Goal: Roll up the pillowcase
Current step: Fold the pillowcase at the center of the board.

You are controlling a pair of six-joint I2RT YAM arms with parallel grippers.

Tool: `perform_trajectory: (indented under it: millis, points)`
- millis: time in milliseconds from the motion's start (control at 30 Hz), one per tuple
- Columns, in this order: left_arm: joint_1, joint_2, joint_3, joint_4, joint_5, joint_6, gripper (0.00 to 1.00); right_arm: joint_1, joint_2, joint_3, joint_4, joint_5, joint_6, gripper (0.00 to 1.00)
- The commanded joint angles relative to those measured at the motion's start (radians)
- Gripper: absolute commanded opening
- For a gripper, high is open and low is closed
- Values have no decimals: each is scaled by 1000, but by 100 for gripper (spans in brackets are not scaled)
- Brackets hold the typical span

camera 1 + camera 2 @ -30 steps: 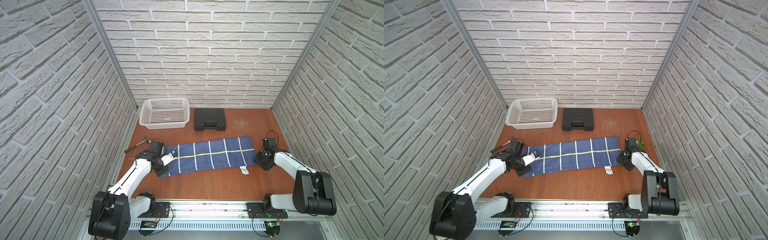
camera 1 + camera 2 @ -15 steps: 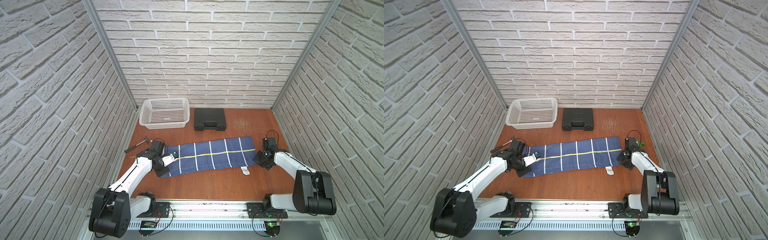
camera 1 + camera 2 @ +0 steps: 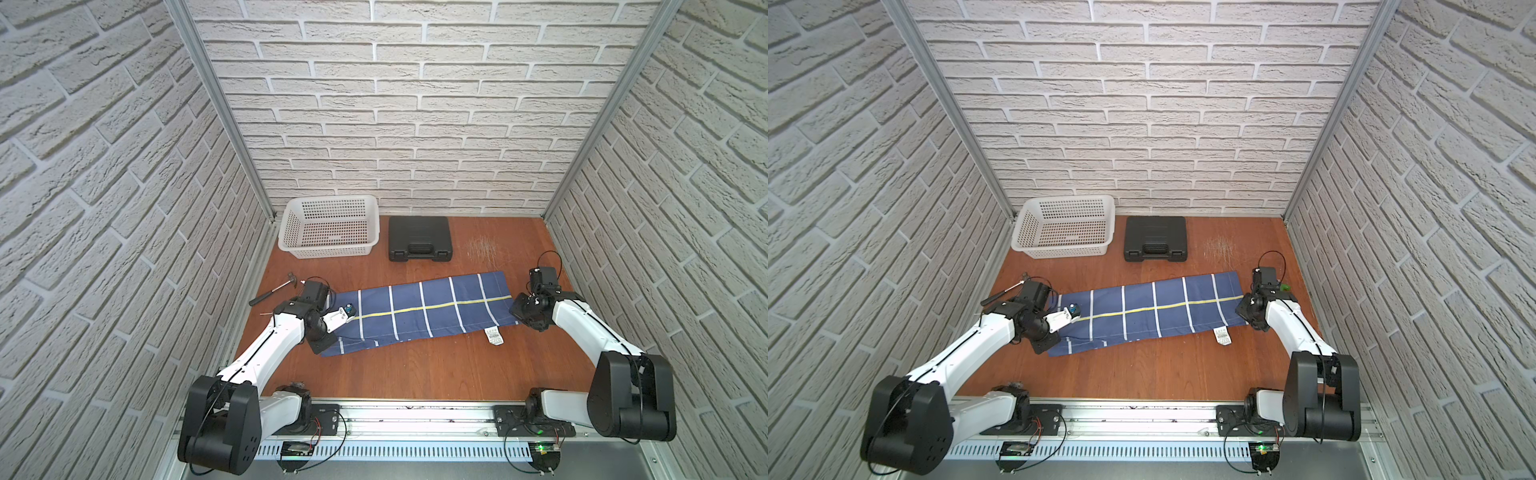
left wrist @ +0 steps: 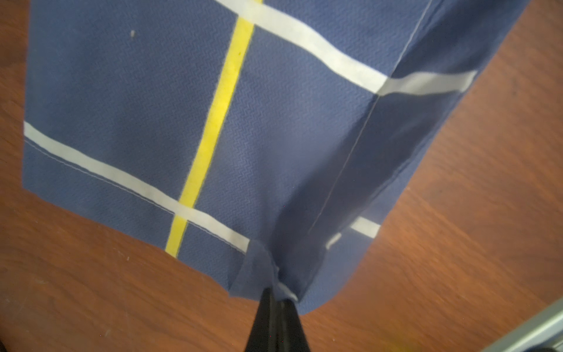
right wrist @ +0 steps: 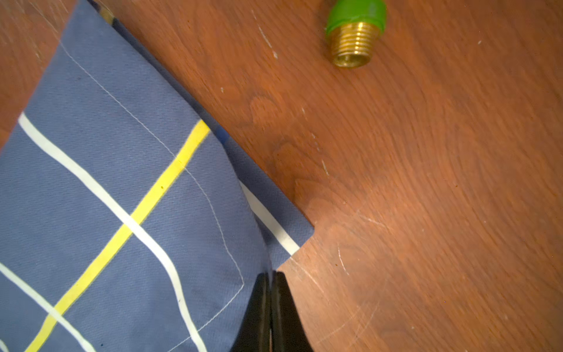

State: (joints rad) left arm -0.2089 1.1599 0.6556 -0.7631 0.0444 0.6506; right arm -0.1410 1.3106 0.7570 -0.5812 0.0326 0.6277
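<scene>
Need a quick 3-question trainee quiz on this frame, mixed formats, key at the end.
1. True or false: the left claw is shut on the pillowcase.
2. What sticks out at the pillowcase's near edge? A hammer; B care tag; C black case.
3. Fill in: the right claw pinches a pillowcase ____.
Key: 1 true; 2 B; 3 corner.

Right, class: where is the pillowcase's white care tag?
In both top views the care tag lies on the table at the near edge of the pillowcase, towards the robot's right.
</scene>
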Motion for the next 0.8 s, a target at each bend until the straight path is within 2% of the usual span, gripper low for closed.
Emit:
perform_trajectory:
  millis: [0,167,300,433,533,633,767]
  points:
    - [3,-10,11,-19,-13,-8,0,3,0,52,96,-56,-18,3]
    - [21,-33,16,-19,-35,-16,0,4,60,141,187,-183,-34,2]
    - [26,-64,8,-40,-39,-16,0,-1,37,168,260,-292,-42,2]
    - [29,-102,-10,-57,-49,-17,0,-49,-39,45,416,-392,2,2]
    - [30,-125,-29,-49,-52,-18,0,-93,-43,-70,595,-452,46,2]
    - [31,-117,-21,-44,-49,-19,0,-88,37,-9,583,-495,6,2]
    - [40,-80,12,-33,-66,-27,0,-73,107,110,570,-470,6,2]
